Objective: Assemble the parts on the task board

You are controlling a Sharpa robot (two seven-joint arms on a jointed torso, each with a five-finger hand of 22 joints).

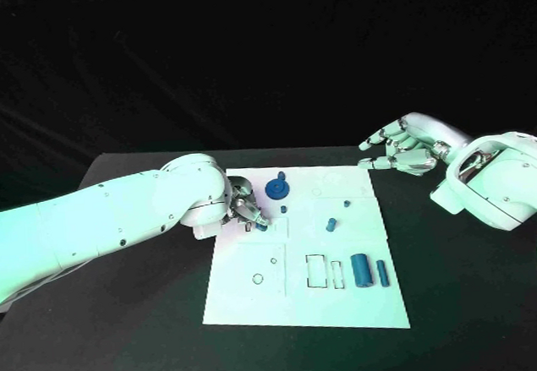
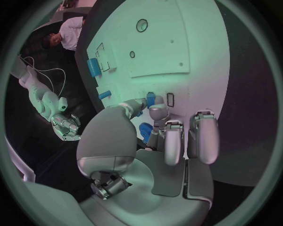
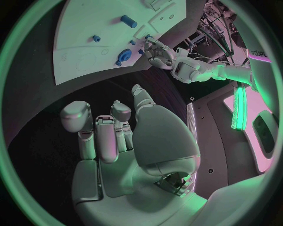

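Observation:
The white task board (image 1: 258, 300) lies in the middle of the black table. My left hand (image 1: 244, 207) hangs over the board's left rear part and pinches a small blue part (image 1: 260, 227) at its fingertips. The left wrist view shows that part (image 2: 150, 98) between thumb and finger, just above the board (image 2: 195, 42). A blue disc-shaped part (image 1: 279, 186) stands behind the hand. My right hand (image 1: 401, 149) hovers off the board's far right corner, fingers loosely bent and apart, holding nothing; the right wrist view shows its palm (image 3: 118, 136) bare.
Small blue pegs (image 1: 332, 225) (image 1: 346, 204) stand mid-board. A thick blue cylinder (image 1: 362, 270) and a slim one (image 1: 381, 271) lie at the right, beside outlined rectangular slots (image 1: 317, 270). A round hole (image 1: 257, 278) sits on the left.

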